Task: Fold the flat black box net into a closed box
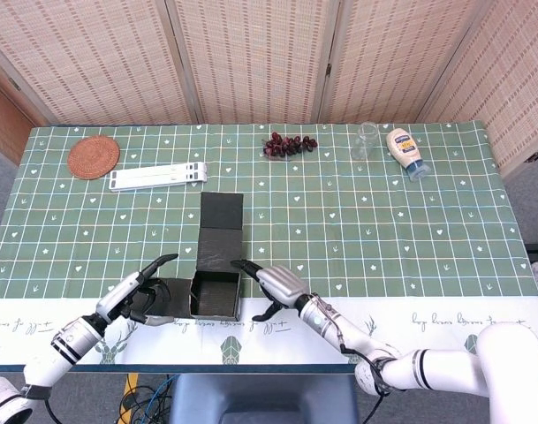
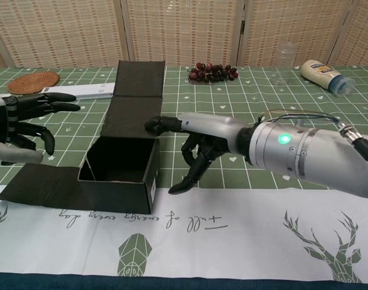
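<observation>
The black box net point(image 2: 120, 166) sits near the front edge of the table point(image 1: 410, 221), partly folded: its walls stand up as an open-topped box, a long lid panel point(image 2: 135, 99) stretches away behind it, and one flap point(image 2: 41, 184) lies flat on its left. The right robot hand point(image 2: 199, 142) hovers just beside the box's right rear corner, fingers spread and holding nothing, with one fingertip point(image 2: 152, 125) reaching to the lid panel; whether it touches is unclear. The left robot hand point(image 2: 20, 127) hangs above the flat flap, fingers apart and empty. Along the far side lie a woven coaster point(image 1: 94, 156), a white folding stand point(image 1: 157, 176), grapes point(image 1: 289, 144), a clear glass point(image 1: 366, 140) and a mayonnaise bottle point(image 1: 405, 152).
</observation>
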Controlling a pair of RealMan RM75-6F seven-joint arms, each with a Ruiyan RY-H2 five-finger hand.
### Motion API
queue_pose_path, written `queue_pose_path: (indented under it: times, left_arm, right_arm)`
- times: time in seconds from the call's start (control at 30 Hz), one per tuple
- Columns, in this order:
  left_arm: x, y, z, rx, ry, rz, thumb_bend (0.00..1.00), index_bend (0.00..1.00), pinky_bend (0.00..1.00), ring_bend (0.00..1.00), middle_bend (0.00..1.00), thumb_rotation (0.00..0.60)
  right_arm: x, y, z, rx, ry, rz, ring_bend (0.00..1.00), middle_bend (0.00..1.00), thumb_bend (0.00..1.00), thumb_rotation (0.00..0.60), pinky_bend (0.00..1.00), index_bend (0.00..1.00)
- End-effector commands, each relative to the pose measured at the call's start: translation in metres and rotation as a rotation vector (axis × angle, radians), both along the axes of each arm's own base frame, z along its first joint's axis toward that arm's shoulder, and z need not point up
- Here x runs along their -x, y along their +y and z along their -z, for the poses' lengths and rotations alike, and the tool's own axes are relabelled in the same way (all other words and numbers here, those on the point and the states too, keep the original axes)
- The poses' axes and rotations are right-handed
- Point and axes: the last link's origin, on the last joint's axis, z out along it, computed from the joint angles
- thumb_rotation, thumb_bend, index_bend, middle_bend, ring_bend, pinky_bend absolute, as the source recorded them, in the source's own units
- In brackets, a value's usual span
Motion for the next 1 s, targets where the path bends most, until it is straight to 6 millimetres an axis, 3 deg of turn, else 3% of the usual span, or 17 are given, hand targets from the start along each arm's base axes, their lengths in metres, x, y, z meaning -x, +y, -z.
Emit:
queue_pose_path:
  times: [0.03,0.23,0.47,0.7,0.83,1.0]
  left_arm:
    - [0.003,-0.001,-0.001,0.000,-0.002,-0.006,0.14,0.04,0.78,0.45,0.04,0.600]
    - [0.005,-0.001,-0.004,-0.003,-0.004,-0.009,0.14,0.04,0.78,0.45,0.04,0.600]
    - [0.003,-0.001,-0.003,0.005,-0.006,-0.001,0.14,0.04,0.78,0.45,0.04,0.600]
    - [0.001,-0.002,-0.003,0.008,-0.012,0.008,0.14,0.04,0.78,0.45,0.04,0.600]
    - [0.003,-0.003,-0.003,0.014,-0.012,0.000,0.14,0.04,0.78,0.45,0.04,0.600]
    - [0.006,-0.005,-0.004,0.013,-0.011,-0.005,0.14,0.04,0.78,0.45,0.04,0.600]
  right_arm:
    - [-0.007,-0.006,0.004,0.006,0.004,-0.004,0.73,0.06,0.00,0.600,1.00,0.00]
    - [-0.006,-0.009,0.005,0.007,-0.006,0.021,0.73,0.06,0.00,0.600,1.00,0.00]
    - [0.010,-0.001,0.005,-0.049,-0.051,0.161,0.70,0.01,0.00,0.600,1.00,0.00]
    - [0.012,0.008,0.010,-0.063,-0.120,0.277,0.70,0.01,0.00,0.600,1.00,0.00]
    - [0.011,0.007,0.010,-0.044,-0.099,0.250,0.70,0.01,0.00,0.600,1.00,0.00]
    - [0.000,-0.011,0.011,0.011,-0.048,0.139,0.69,0.01,0.00,0.600,1.00,0.00]
